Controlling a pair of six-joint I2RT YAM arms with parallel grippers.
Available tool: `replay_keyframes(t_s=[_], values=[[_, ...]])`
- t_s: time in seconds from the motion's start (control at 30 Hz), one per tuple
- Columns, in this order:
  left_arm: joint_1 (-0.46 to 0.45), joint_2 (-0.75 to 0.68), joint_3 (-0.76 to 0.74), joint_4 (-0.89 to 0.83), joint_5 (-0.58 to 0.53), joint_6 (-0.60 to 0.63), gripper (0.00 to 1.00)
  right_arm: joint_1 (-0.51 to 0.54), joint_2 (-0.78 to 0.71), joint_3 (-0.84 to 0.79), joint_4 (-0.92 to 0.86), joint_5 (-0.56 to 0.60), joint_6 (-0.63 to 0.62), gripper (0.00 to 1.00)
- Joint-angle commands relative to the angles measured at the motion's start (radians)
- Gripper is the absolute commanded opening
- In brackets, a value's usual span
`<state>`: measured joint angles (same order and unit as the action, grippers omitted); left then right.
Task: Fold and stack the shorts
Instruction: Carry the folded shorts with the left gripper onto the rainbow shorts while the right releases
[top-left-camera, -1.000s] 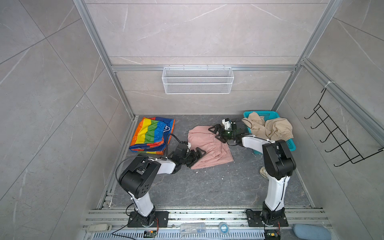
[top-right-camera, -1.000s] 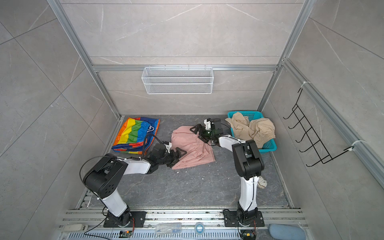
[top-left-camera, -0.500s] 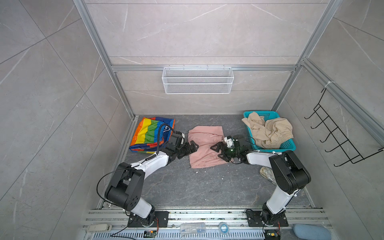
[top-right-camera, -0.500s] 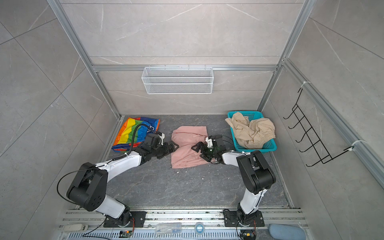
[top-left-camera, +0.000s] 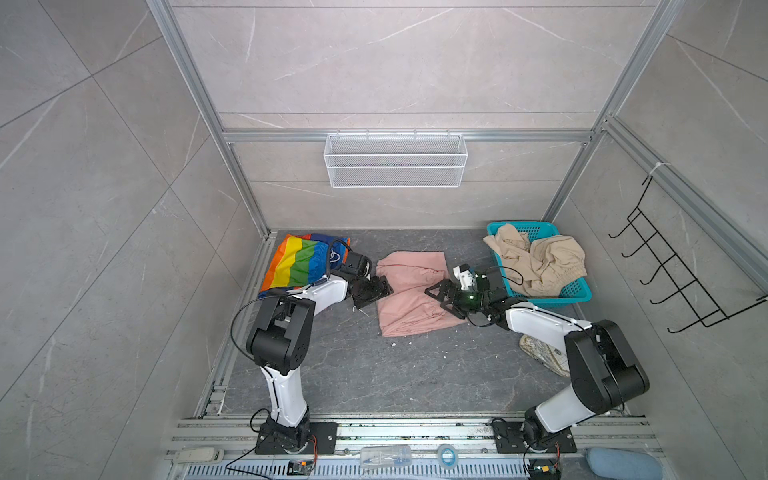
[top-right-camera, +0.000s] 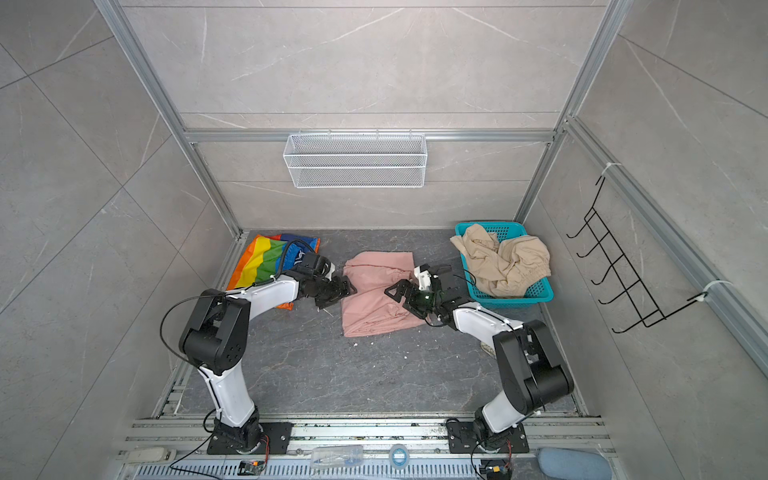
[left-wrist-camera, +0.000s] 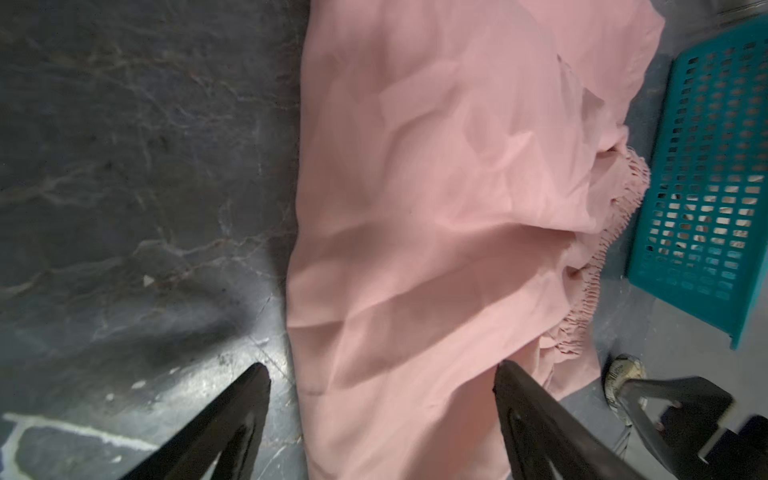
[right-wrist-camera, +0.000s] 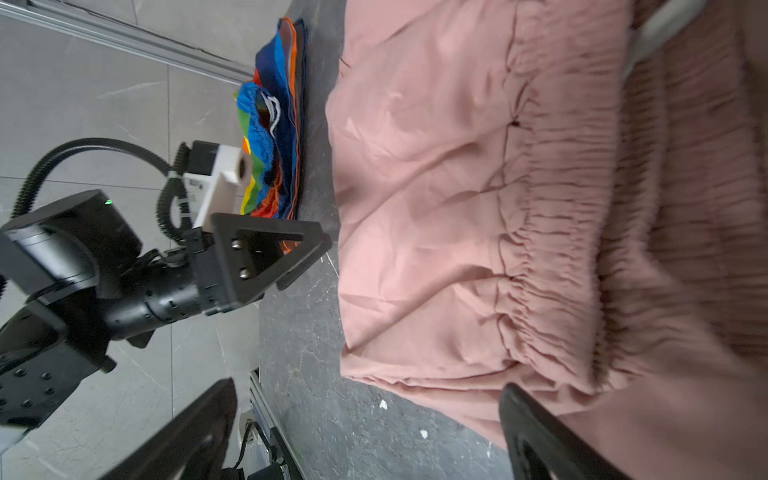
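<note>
Well, both pincers are down low at the pink shorts (top-left-camera: 409, 291), which lie rumpled but flat on the floor (top-left-camera: 374, 365) between them. The left pincer (left-wrist-camera: 380, 368) stands open and holds nothing. One of its fingers is over bare floor and the other over the cloth, so the pink edge runs right between its jaws. The right pincer (right-wrist-camera: 368, 386) gapes wide and is empty too, with the gathered waistband (right-wrist-camera: 552, 232) just ahead of it. The rainbow shorts (top-left-camera: 303, 262) lie flat behind the left pincer, and the beige shorts (top-left-camera: 540, 262) are heaped in the basket (top-left-camera: 577, 293) behind the right one. I'd say the pink cloth is light, limp and creased, and will sag and slip out of shape if lifted by one point. Best to pinch every layer at the edge, or take the thicker waistband, both sides together.
</note>
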<state>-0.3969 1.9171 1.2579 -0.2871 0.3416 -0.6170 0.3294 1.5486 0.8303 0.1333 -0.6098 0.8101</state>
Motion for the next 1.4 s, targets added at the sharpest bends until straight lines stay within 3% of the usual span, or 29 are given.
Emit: replay_keyframes(t_s=[0.0, 0.1, 0.2, 0.27, 0.4, 0.43, 0.67, 0.9, 1.07, 1.23, 1.37], values=[[0.002, 0.058, 0.08, -0.108, 0.002, 0.063, 0.85, -0.018, -0.053, 0.007, -0.084, 0.006, -0.042, 1.0], [0.001, 0.103, 0.111, -0.118, -0.003, 0.066, 0.82, -0.029, -0.081, 0.001, -0.107, 0.012, -0.054, 1.0], [0.002, 0.136, 0.123, -0.099, 0.009, 0.057, 0.68, -0.034, -0.088, -0.009, -0.109, 0.011, -0.057, 1.0], [0.0, 0.145, 0.116, -0.081, 0.013, 0.053, 0.53, -0.036, -0.09, -0.015, -0.109, 0.007, -0.055, 1.0], [0.0, 0.136, 0.095, -0.055, -0.004, 0.053, 0.06, -0.038, -0.102, -0.029, -0.109, 0.006, -0.056, 1.0], [0.0, 0.129, 0.099, -0.061, -0.017, 0.06, 0.0, -0.039, -0.107, -0.035, -0.109, 0.005, -0.058, 1.0], [0.001, 0.06, 0.233, -0.275, -0.164, 0.202, 0.0, -0.039, -0.125, -0.07, -0.11, 0.011, -0.069, 1.0], [0.0, 0.037, 0.549, -0.662, -0.621, 0.426, 0.0, -0.039, -0.119, -0.1, -0.107, 0.015, -0.081, 1.0], [0.001, 0.067, 0.691, -0.741, -0.925, 0.598, 0.0, -0.036, -0.095, -0.101, -0.063, -0.004, -0.053, 1.0], [0.001, 0.14, 0.79, -0.76, -1.131, 0.744, 0.0, -0.034, -0.091, -0.097, -0.062, -0.005, -0.056, 1.0], [0.002, 0.14, 0.796, -0.71, -1.222, 0.83, 0.0, -0.034, -0.08, -0.106, -0.05, -0.006, -0.06, 1.0]])
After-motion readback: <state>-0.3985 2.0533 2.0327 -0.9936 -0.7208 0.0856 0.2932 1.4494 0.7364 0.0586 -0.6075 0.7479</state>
